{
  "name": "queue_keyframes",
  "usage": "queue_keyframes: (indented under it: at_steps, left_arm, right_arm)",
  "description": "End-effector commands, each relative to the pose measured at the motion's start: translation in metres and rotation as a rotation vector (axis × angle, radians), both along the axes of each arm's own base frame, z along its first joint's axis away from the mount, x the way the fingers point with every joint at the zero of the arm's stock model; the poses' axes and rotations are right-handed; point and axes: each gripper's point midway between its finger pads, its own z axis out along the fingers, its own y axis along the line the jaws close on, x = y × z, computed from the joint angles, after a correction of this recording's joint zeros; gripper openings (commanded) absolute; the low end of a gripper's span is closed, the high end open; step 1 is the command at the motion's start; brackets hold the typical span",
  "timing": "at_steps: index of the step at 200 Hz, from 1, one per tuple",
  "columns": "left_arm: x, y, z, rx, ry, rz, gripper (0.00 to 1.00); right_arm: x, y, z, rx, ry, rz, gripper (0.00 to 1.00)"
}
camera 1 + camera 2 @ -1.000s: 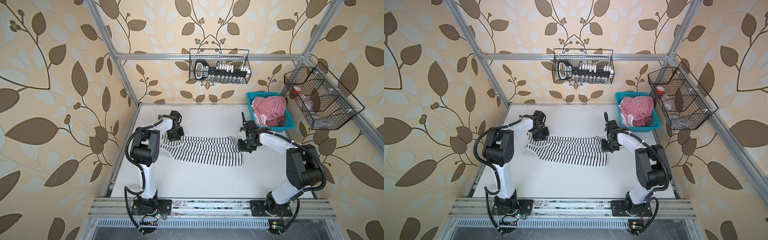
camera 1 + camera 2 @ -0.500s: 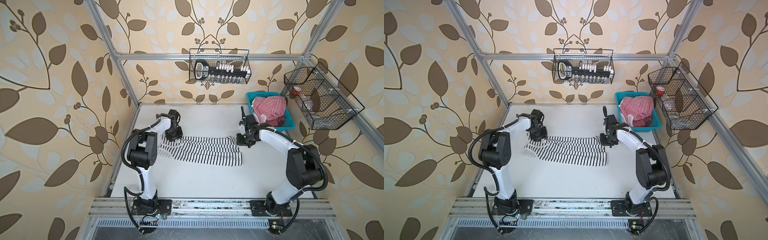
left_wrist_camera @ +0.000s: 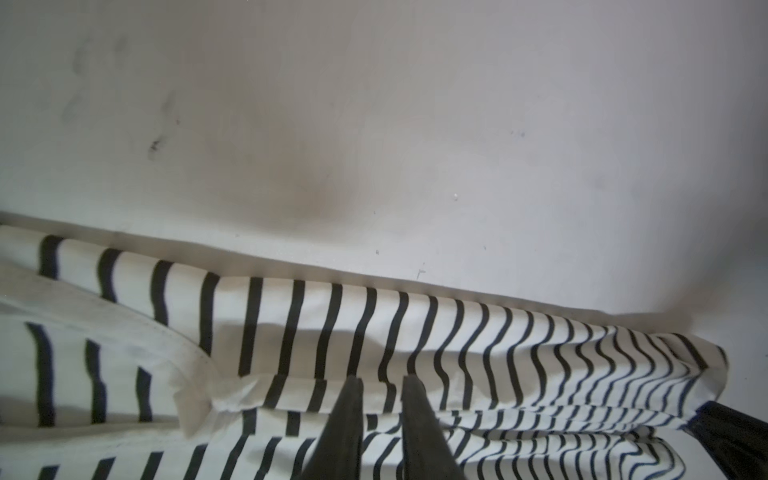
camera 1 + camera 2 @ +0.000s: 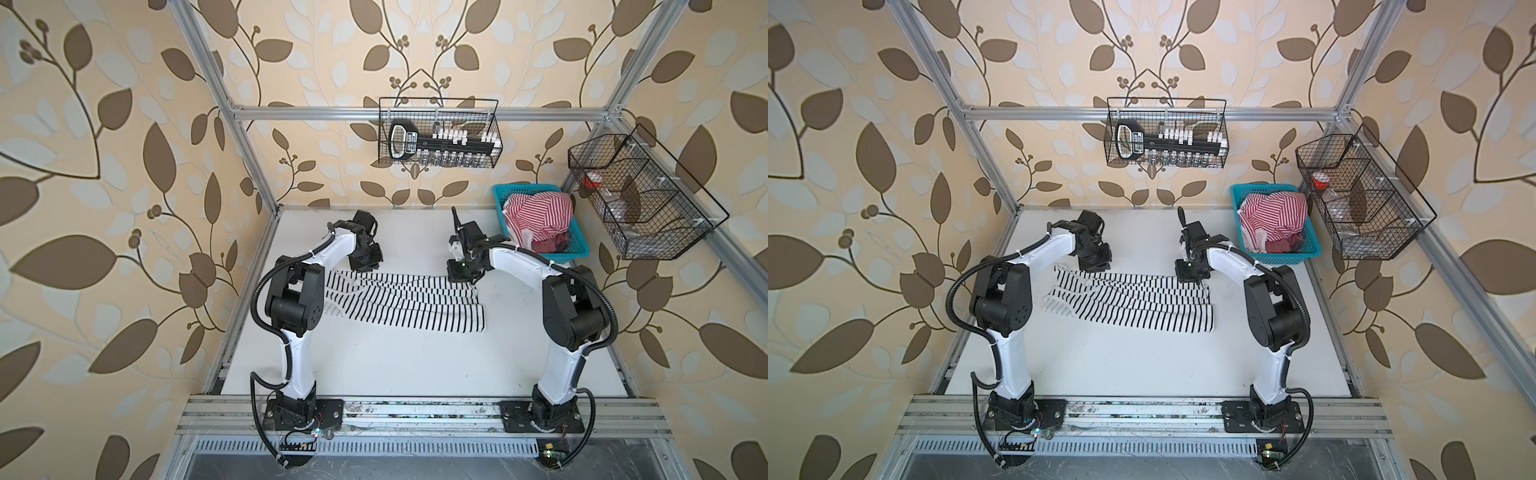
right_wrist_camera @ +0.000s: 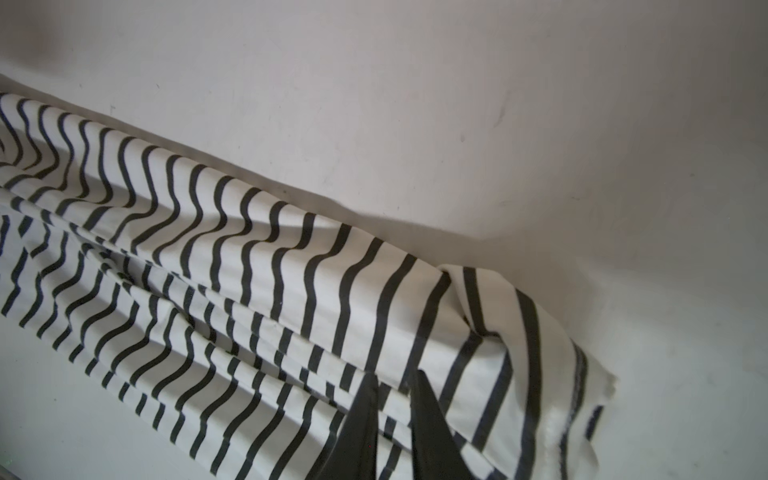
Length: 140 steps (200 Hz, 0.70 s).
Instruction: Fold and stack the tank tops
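The black-striped tank top lies on the white table as a long band folded lengthwise, its straps toward the left. My left gripper stands at the far edge near the strap end. In the left wrist view the gripper hangs slightly open above the striped cloth. My right gripper is at the far edge near the hem end, and this gripper is likewise slightly open above the cloth. The red-striped tank top lies crumpled in the basket.
A blue basket stands at the table's back right corner. One wire basket hangs on the back rail, another wire basket on the right frame. Bare white table stretches in front of the striped top.
Both grippers have shifted slightly along the black-striped top's far edge, toward each other. The cloth itself lies much as before.
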Motion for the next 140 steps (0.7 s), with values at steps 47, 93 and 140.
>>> queue_keyframes:
  at_steps: [47, 93, 140]
  left_arm:
    - [-0.031, 0.012, -0.01, 0.019, 0.054, 0.006, 0.17]
    - [-0.044, 0.02, -0.007, 0.044, 0.055, 0.016, 0.16]
    - [-0.027, 0.016, 0.018, 0.03, -0.016, 0.03, 0.18]
  right_arm:
    - [-0.048, -0.008, -0.04, 0.009, 0.108, 0.003, 0.16]
    - [-0.056, -0.012, -0.033, 0.009, 0.093, -0.006, 0.16]
    - [-0.031, -0.003, 0.006, 0.038, 0.0, 0.012, 0.17]
